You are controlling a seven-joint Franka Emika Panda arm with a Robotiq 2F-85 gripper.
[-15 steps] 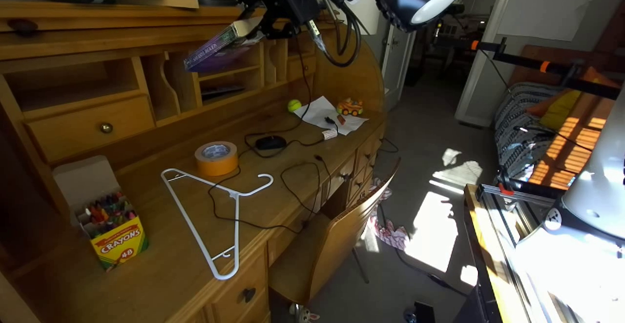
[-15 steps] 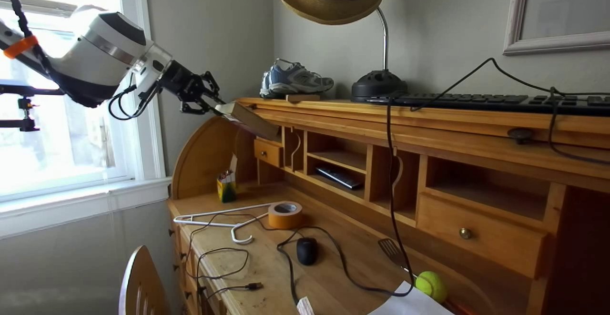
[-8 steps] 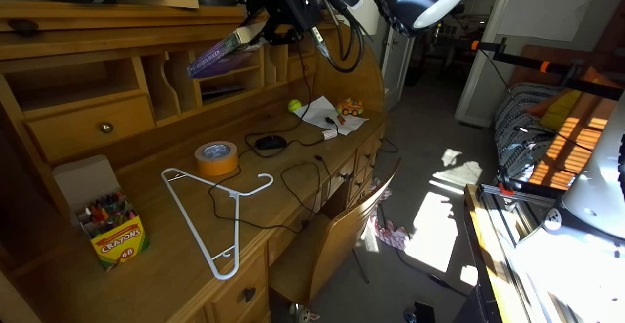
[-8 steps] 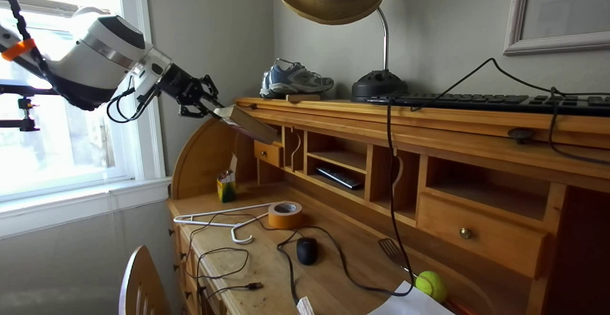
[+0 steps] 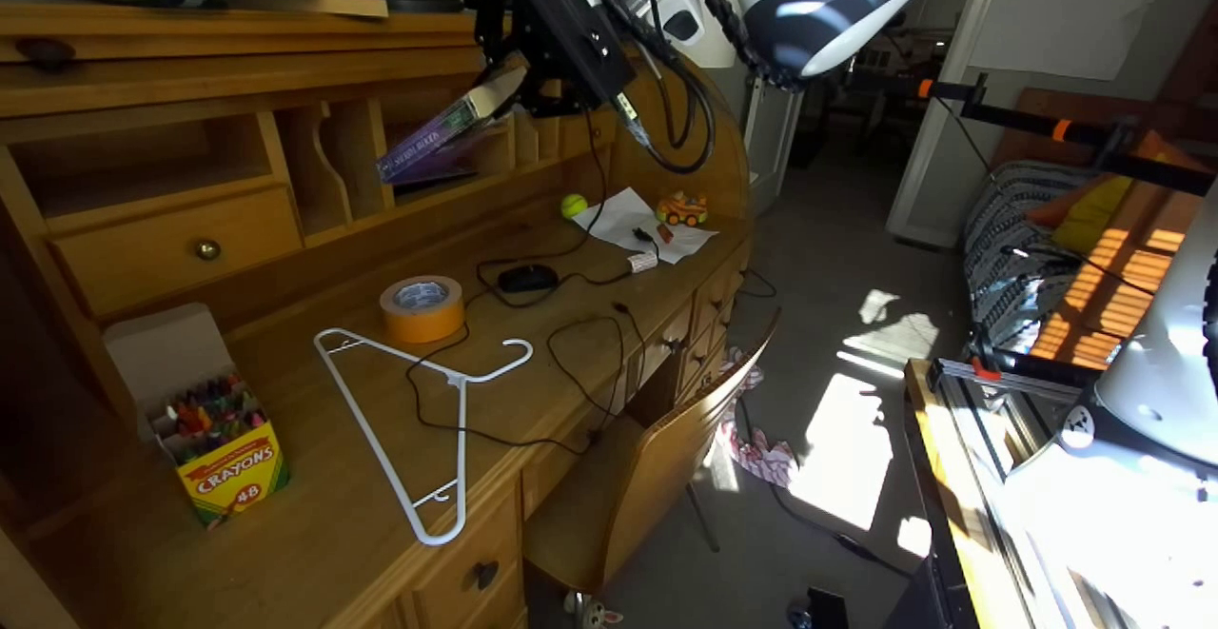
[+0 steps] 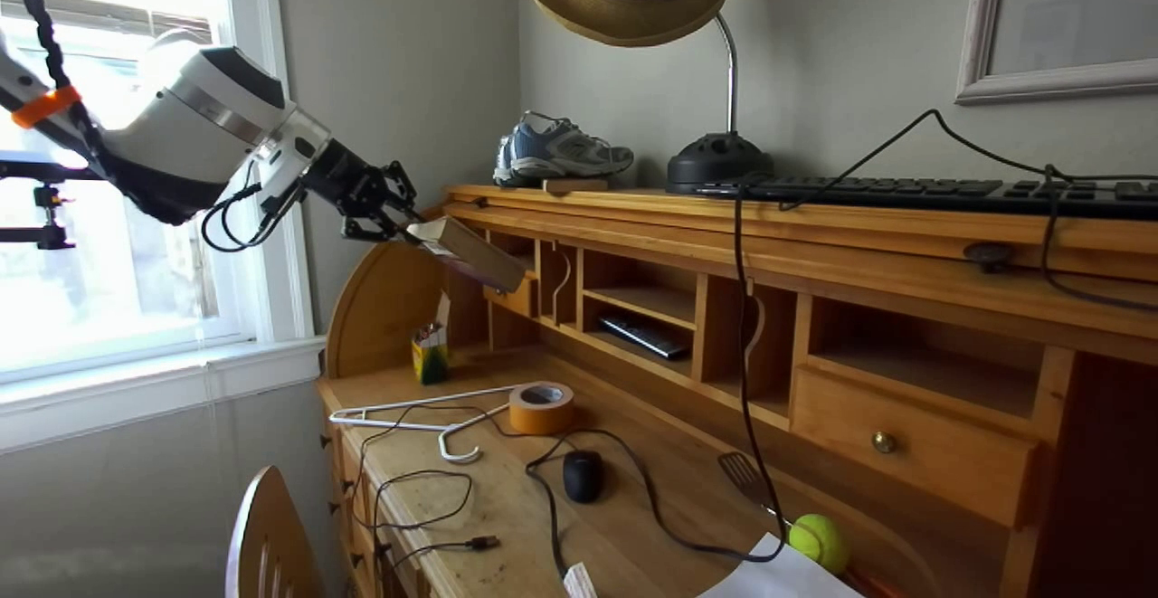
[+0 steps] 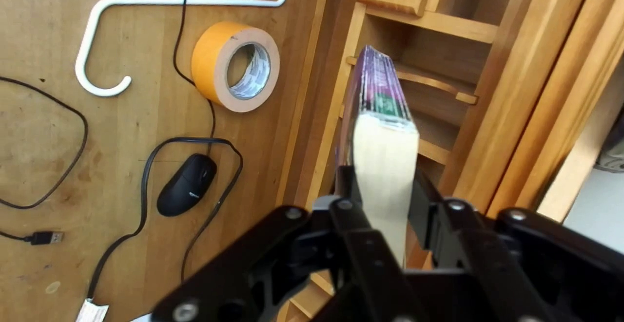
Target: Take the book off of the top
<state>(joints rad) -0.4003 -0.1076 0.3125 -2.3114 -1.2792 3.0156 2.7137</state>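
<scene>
The book has a purple spine and pale page edges. It hangs tilted in the air in front of the cubbyholes, below the level of the top, in both exterior views. The top also shows with its front edge in an exterior view. My gripper is shut on the book, one finger on each cover, and the pale page edge faces the wrist camera. The gripper also shows in both exterior views. The book's covers are mostly hidden.
Below on the desk lie an orange tape roll, a white hanger, a crayon box, a black mouse and cables. Shoes, a tan slab, a lamp and a keyboard stand on the top.
The gripper and the book have moved down, away from the level of the top, and a little to the right in an exterior view. The book stays held.
</scene>
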